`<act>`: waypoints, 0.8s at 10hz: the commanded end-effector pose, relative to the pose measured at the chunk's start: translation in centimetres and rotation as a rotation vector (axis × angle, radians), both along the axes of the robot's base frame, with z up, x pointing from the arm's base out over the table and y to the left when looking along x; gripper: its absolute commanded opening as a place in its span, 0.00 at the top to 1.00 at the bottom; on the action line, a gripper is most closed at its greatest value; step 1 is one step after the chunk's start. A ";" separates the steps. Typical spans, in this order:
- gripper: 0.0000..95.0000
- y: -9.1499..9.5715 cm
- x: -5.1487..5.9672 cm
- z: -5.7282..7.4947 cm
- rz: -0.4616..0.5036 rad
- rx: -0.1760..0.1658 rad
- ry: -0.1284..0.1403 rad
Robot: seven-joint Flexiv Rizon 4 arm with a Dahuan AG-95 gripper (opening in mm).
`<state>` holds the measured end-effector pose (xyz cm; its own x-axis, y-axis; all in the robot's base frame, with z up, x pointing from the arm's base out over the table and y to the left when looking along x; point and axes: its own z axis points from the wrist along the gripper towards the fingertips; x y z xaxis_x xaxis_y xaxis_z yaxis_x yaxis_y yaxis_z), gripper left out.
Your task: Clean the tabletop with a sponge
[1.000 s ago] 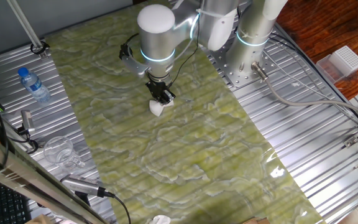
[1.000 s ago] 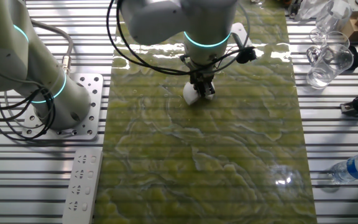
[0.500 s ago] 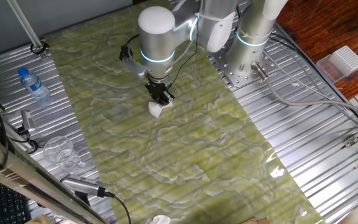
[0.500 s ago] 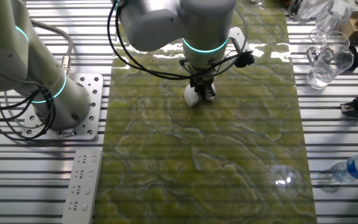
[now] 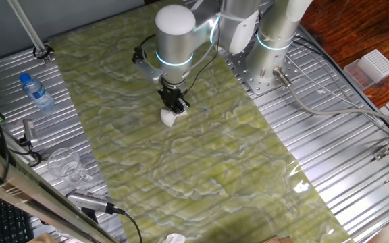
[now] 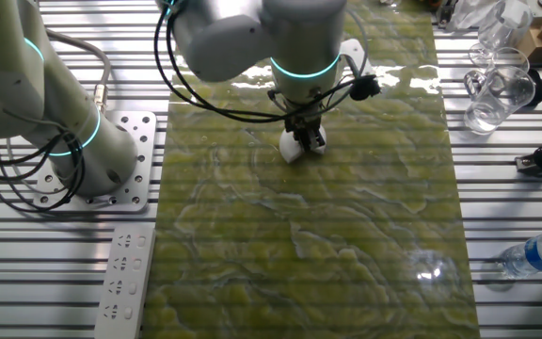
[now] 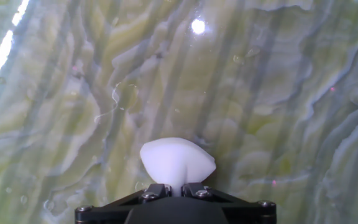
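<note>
one sponge (image 5: 169,118) is in view, and one yellow-green tabletop (image 5: 201,175). there is one gripper (image 5: 175,106). one robot arm stands at the table, reaching over the sheet (image 5: 175,40) from its bolted base (image 5: 279,27). one water bottle (image 5: 35,92) stands on the ribbed metal. two clear glass mugs (image 6: 497,89) can be counted near a corner, though more glassware behind them is too cluttered to count. one white ridged box (image 5: 374,66), one white crumpled scrap (image 5: 174,238), and one power strip (image 6: 124,280).
</note>
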<state>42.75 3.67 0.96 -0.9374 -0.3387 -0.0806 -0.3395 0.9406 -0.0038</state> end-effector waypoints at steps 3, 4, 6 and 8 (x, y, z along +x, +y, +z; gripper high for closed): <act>1.00 -0.4 1.0 0.2 0.011 -0.008 0.006; 1.00 -0.4 1.2 0.2 0.012 -0.008 0.003; 1.00 -0.7 2.2 0.2 0.019 -0.012 -0.003; 1.00 -1.0 3.1 -0.1 0.024 -0.013 -0.006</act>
<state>45.98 2.70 0.80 -0.9280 -0.3626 -0.0858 -0.3620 0.9319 -0.0225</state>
